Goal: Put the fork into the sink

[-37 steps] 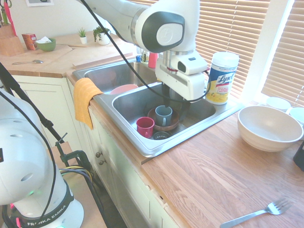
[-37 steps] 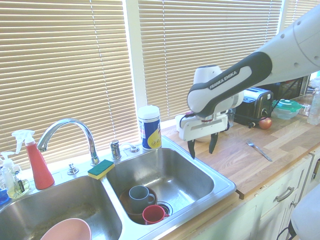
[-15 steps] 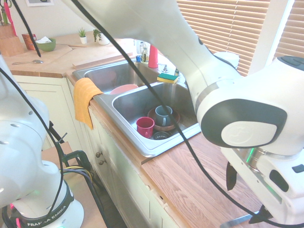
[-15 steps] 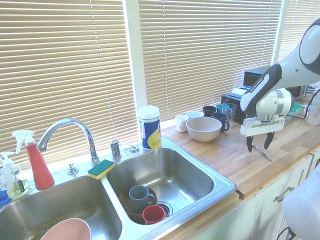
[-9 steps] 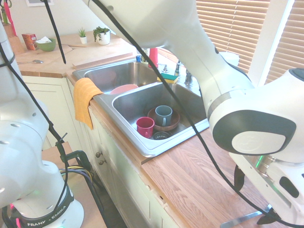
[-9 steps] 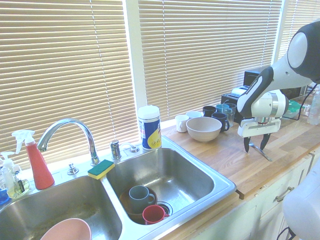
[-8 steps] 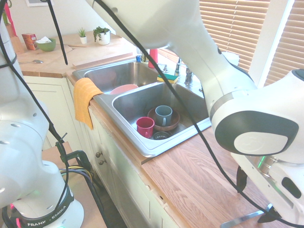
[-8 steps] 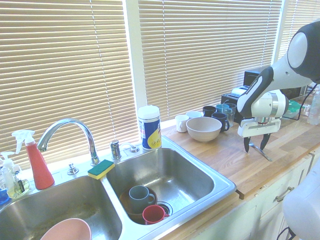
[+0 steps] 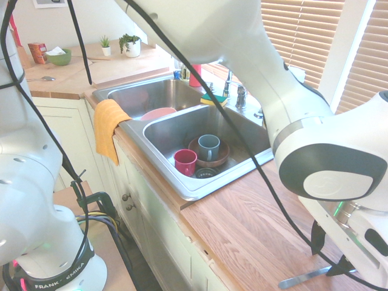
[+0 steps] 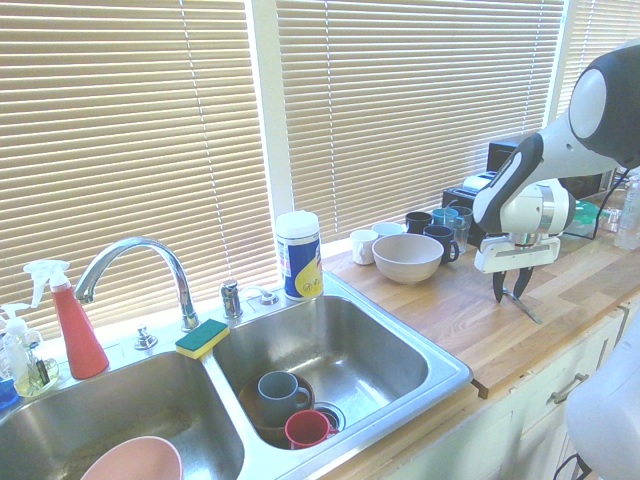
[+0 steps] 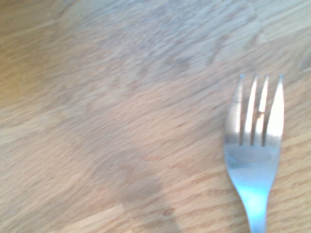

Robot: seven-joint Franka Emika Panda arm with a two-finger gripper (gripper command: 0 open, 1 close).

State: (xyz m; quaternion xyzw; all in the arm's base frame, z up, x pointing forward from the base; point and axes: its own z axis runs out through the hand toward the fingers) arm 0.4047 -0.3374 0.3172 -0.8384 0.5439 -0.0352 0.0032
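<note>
Fork (image 9: 306, 276) lies half hidden under the gripper (image 10: 512, 292), whose narrowed fingers straddle it; actual contact unclear.

The fork (image 11: 254, 145) is slim, shiny silver metal with four tines and a long flat handle. It lies flat on the wooden table (image 9: 254, 224), well apart from the sink (image 10: 330, 350), off to the sink's right in the second exterior view. The sink is a stainless-steel double basin set into the table, with a tall curved chrome faucet (image 10: 140, 265) behind the divider.
</note>
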